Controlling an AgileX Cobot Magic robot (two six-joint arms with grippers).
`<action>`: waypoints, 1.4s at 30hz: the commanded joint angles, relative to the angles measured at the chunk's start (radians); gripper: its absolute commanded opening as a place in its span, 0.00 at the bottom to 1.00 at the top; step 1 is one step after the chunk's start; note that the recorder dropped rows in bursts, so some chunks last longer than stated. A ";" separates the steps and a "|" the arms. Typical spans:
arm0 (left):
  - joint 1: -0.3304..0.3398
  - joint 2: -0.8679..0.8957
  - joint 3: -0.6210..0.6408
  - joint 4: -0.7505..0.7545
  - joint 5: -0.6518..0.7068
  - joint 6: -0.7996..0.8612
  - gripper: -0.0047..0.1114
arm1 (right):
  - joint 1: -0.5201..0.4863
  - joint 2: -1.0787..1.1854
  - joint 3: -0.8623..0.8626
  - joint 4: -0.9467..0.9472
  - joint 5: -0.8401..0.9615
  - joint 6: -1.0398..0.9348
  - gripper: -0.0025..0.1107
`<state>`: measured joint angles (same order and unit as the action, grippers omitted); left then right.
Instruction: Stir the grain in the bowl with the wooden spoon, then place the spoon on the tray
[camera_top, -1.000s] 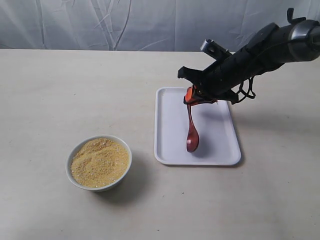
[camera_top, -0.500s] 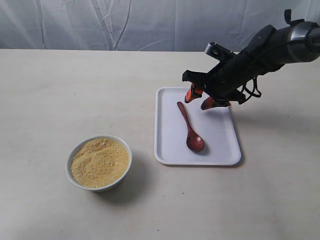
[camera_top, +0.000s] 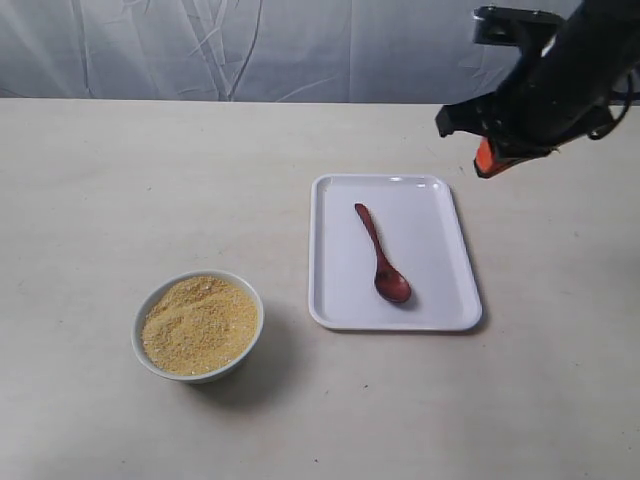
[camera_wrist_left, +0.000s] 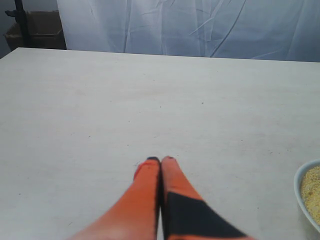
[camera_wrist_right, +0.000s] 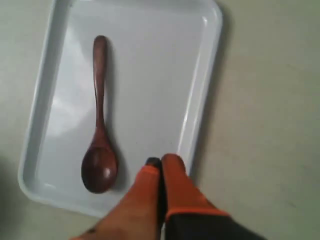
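The dark reddish-brown wooden spoon lies flat inside the white tray, handle toward the back, oval bowl toward the front; the right wrist view shows the spoon on the tray too. My right gripper hangs above the table beyond the tray's far right corner, shut and empty, orange fingers pressed together. The white bowl holds a mound of yellow-tan grain at the front left. My left gripper is shut over bare table, the bowl's rim at the picture's edge.
A pale wrinkled curtain hangs behind the table's back edge. A dark stand and a box sit beyond the table in the left wrist view.
My right gripper let go of the spoon, which now lies flat on the tray. The gripper then shut and rose back to the right, away from the tray.
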<state>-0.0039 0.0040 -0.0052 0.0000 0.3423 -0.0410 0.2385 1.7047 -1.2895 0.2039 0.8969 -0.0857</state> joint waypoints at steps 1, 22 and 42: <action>0.002 -0.004 0.005 0.000 -0.006 -0.001 0.04 | -0.086 -0.181 0.168 -0.047 -0.008 0.009 0.02; 0.002 -0.004 0.005 0.000 -0.006 -0.001 0.04 | -0.167 -1.398 0.838 -0.041 -0.333 -0.039 0.02; 0.002 -0.004 0.005 0.000 -0.006 -0.001 0.04 | -0.167 -1.574 0.996 -0.039 -0.485 -0.064 0.02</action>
<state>-0.0039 0.0040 -0.0052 0.0000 0.3423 -0.0410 0.0750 0.1365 -0.2983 0.1643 0.4236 -0.1419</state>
